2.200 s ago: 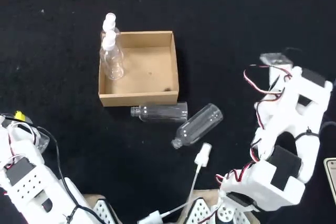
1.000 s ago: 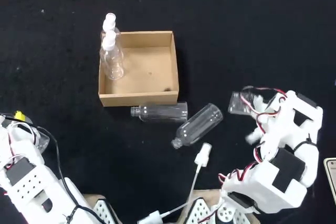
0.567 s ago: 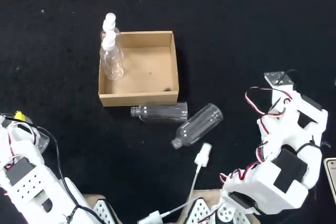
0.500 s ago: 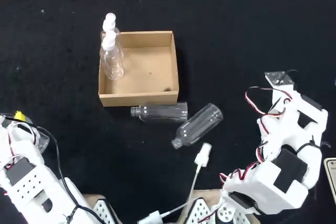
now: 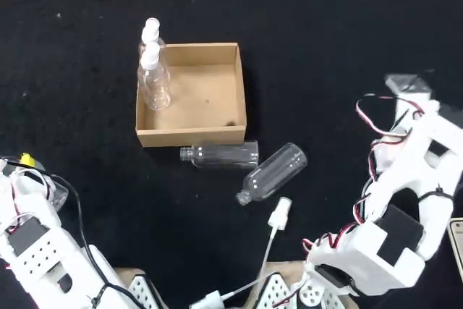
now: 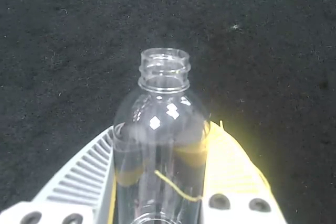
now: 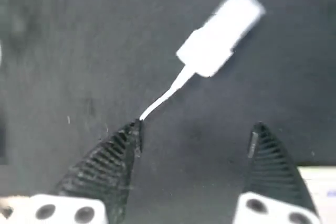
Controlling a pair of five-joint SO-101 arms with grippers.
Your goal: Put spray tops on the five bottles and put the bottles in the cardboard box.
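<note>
Left claw (image 6: 160,148): I'm clamping an uncapped bottle (image 6: 163,103) over the desk (image 6: 63,51). My right claw (image 7: 194,135) hangs spread wide above a spray top (image 7: 218,35) lying flat. A second bottle (image 5: 221,155) lies just beside the box (image 5: 190,136).

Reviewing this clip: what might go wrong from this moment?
1. The open right gripper has the spray top ahead of it, with its thin tube by one fingertip; closing there may pinch only the tube and let the top swing.
2. The left gripper holds the uncapped bottle by its smooth body; it may twist when pressed.
</note>
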